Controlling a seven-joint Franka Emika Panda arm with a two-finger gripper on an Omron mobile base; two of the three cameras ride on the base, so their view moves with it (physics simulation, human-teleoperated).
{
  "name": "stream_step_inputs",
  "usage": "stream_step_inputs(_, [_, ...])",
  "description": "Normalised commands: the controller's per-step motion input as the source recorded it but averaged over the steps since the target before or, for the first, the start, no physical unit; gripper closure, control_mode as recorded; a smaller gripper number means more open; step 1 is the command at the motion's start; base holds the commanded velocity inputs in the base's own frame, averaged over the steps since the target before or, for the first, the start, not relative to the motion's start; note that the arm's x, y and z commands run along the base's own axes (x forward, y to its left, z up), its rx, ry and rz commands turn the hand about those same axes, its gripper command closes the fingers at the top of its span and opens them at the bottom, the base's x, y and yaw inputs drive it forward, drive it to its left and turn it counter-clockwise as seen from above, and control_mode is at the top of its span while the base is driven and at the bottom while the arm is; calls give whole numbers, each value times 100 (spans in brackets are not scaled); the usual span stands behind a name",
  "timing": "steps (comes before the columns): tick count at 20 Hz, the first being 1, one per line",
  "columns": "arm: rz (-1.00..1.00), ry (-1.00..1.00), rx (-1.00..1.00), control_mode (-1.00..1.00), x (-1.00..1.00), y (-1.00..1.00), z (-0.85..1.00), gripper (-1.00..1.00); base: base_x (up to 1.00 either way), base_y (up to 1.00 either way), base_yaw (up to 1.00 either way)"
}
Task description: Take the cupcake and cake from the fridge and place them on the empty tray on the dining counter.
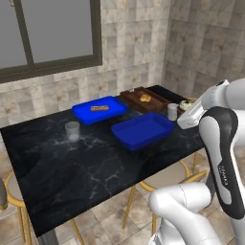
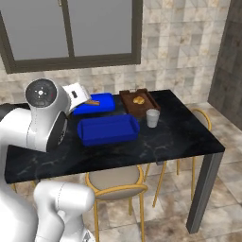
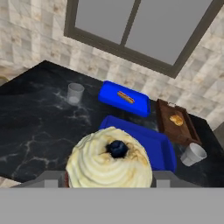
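1 big black marble dining counter (image 3: 39, 131) spreads out below and ahead of the pincer (image 3: 109, 183), with everything else parked on it. Just ahead and below sits the empty blue tray (image 3: 159, 148), the drop target. Farther ahead is the other blue tray (image 3: 124, 98) with a hot dog, and off to the right a dark brown tray (image 3: 177, 127) and a cup (image 3: 192, 154); another cup (image 3: 75, 92) stands ahead to the left. Smallest: the cupcake (image 3: 109, 162), pinched between the jaws, cream swirl facing the hand camera. Risk as I see it: the pincer looks short of the tray, so letting go too soon would land it on bare marble, maybe toppled.
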Motion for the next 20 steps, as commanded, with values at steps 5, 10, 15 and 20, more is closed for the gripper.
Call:
stream_step_inputs(5, [1, 0, 1, -100, 40, -1, -17, 100, 5, 0, 0])
stream_step_inputs(10, [8, -1, 0, -100, 81, -6, -49, 100, 0, 0, 0])
stream_step_inputs(15, [21, -2, 1, -100, 63, -2, -38, 100, 0, 0, 0])
stream_step_inputs(20, [25, 2, 1, -100, 59, 0, -1, 100, 0, 0, 0])
